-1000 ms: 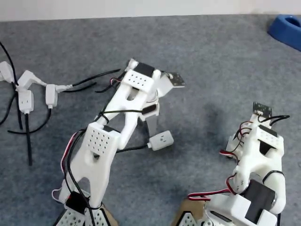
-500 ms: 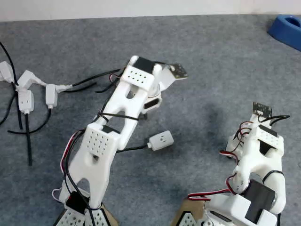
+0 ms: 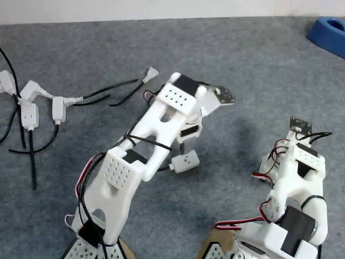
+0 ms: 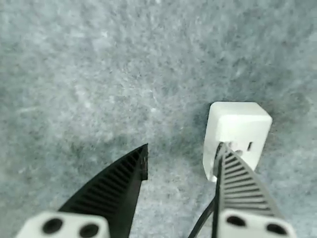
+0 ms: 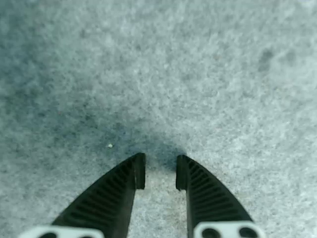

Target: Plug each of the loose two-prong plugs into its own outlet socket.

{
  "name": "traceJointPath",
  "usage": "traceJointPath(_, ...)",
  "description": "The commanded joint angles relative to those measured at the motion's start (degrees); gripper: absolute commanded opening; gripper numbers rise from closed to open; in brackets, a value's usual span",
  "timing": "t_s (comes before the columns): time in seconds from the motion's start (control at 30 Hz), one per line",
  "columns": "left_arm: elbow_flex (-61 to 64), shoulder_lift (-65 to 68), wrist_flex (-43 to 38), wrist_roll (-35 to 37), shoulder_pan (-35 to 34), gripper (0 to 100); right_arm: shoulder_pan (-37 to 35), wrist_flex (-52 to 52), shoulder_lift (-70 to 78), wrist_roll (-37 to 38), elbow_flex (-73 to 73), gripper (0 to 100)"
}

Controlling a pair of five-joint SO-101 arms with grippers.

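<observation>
Nearer than the socket [image 3: 184, 160] and well to its right, right arm [image 3: 296, 178] folded low over its base. Under its wrist, right tool [image 5: 160, 171] with tips only a narrow gap apart, nothing between them, bare grey table [image 5: 208, 74] below.

Nearer than the socket and to its left, left arm [image 3: 116, 172], stretched up and across toward the socket's far side. Right above the socket, left tool [image 4: 184, 151] partly open and empty. One fingertip [image 4: 229, 157] at the socket's far edge, touching or just short of it, hard to tell which. Other finger off to the side over bare table. White socket lying on the table, black cord [image 3: 156, 170] trailing from it under the left arm.

Beyond the socket and slightly to its left, loose plug [image 3: 151, 73], white, lying on the table well apart from both tools, with a black lead [image 3: 129, 91] running off farther left.

Far to the left of the socket, cluster of white plugs and adapters [image 3: 32, 105] among black cords near the table's edge; which of them joined, impossible to tell.

Farthest from the socket, off to its right, blue dish [image 3: 330, 31] at the table's far corner.
</observation>
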Motion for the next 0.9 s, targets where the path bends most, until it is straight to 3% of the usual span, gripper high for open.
traceJointPath(0.0,-0.1,-5.1,1.1,0.5,0.7,23,-1.5,-1.1,0.2,0.7,0.4,11.2)
traceJointPath(0.37,7.9,-5.3,0.6,0.5,0.8,23,-1.5,-1.1,0.2,0.7,0.4,11.2)
traceJointPath(0.6,7.5,0.7,-5.5,0.4,-2.9,23,-1.5,-1.1,0.2,0.7,0.7,11.2)
traceJointPath(0.87,-3.6,8.0,-2.6,-2.0,-6.8,23,-1.5,-1.1,0.2,0.7,1.1,11.2)
